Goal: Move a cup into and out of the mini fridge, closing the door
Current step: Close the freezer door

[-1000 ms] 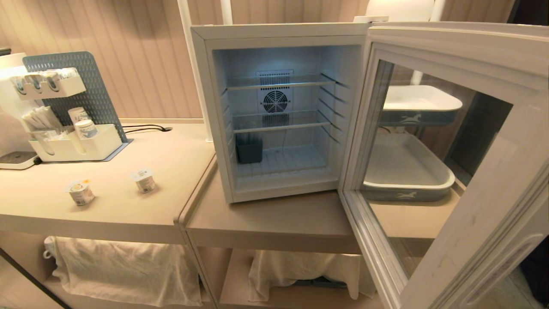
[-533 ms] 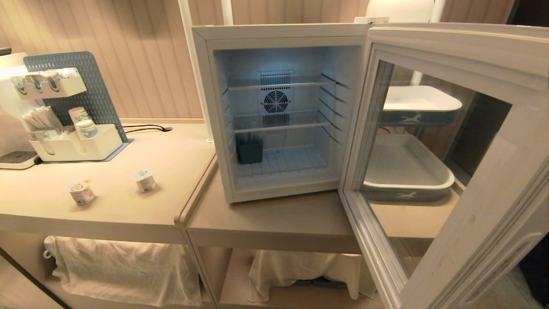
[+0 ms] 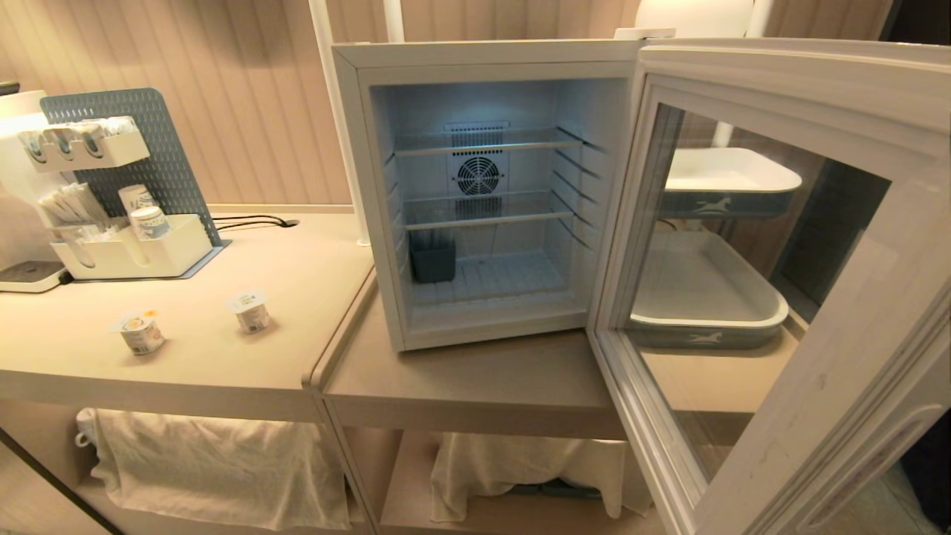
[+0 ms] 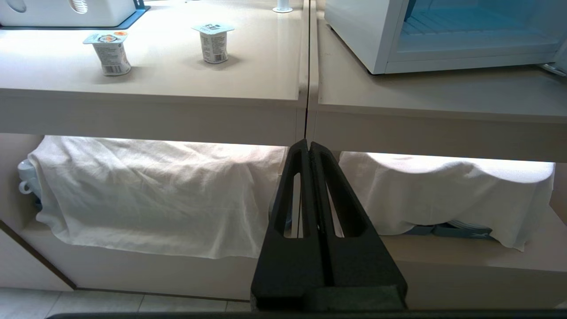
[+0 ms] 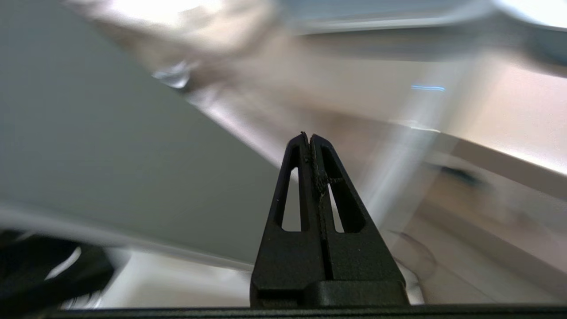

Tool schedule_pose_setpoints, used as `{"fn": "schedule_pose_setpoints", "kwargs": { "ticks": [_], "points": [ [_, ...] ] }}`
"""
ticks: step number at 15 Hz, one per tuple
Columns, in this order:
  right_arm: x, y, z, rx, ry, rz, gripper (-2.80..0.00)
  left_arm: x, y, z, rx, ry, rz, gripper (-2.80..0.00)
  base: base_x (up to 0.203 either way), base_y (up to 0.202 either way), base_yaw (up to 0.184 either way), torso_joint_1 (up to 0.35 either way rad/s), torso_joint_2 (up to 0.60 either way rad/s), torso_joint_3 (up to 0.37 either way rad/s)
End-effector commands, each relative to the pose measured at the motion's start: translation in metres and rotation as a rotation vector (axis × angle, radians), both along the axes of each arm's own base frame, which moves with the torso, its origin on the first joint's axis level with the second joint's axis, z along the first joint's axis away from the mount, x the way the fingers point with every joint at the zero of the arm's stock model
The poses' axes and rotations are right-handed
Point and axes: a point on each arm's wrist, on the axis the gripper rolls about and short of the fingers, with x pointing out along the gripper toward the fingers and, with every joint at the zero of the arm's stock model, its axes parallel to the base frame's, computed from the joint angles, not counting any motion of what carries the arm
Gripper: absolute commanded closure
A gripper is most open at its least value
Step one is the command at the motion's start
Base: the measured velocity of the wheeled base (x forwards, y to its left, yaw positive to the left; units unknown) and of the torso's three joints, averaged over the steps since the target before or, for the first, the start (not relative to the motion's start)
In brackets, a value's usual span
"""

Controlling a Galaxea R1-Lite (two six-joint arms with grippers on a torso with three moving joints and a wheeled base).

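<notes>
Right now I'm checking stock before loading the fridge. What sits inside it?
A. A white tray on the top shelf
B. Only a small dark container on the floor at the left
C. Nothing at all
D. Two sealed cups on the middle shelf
B: inside the mini fridge only a small dark container stands at the lower left; the wire shelves are bare.

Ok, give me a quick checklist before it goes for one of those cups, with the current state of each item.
1. Fridge door open: ok.
2. Bottom shelf free beside the dark bin: ok.
3. Two cups upright on the counter: ok.
4. Left hand open for grasping: not ok, shut, low before the counter edge.
5. Right hand open: not ok, shut.
6. Right hand clear of the door: cannot tell.
</notes>
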Motion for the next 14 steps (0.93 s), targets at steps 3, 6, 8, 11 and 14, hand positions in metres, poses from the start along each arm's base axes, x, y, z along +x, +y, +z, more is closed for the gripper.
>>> {"fn": "schedule_pose_setpoints", "kwargs": {
  "ticks": [3,6,8,11,14],
  "points": [
    [0.037,-0.002,-0.023,0.275,-0.008,0.443,0.00,0.000,0.000,0.000,0.000,-0.001,-0.001,0.00,0.000,0.000,0.000,0.000,0.00,0.000],
    [0.040,0.017,-0.026,0.196,0.043,0.441,0.00,0.000,0.000,0.000,0.000,0.000,-0.001,0.00,0.000,0.000,0.000,0.000,0.00,0.000],
    [0.042,0.038,-0.027,0.103,0.112,0.409,0.00,0.000,0.000,0.000,0.000,0.000,-0.002,0.00,0.000,0.000,0.000,0.000,0.00,0.000],
    [0.049,0.075,-0.014,0.037,0.173,0.273,0.00,0.000,0.000,0.000,0.000,0.000,-0.001,0.00,0.000,0.000,0.000,0.000,0.00,0.000],
    [0.068,0.132,-0.007,0.031,0.120,0.138,0.00,0.000,0.000,0.000,0.000,-0.001,-0.001,0.00,0.000,0.000,0.000,0.000,0.00,0.000]
  ]
}}
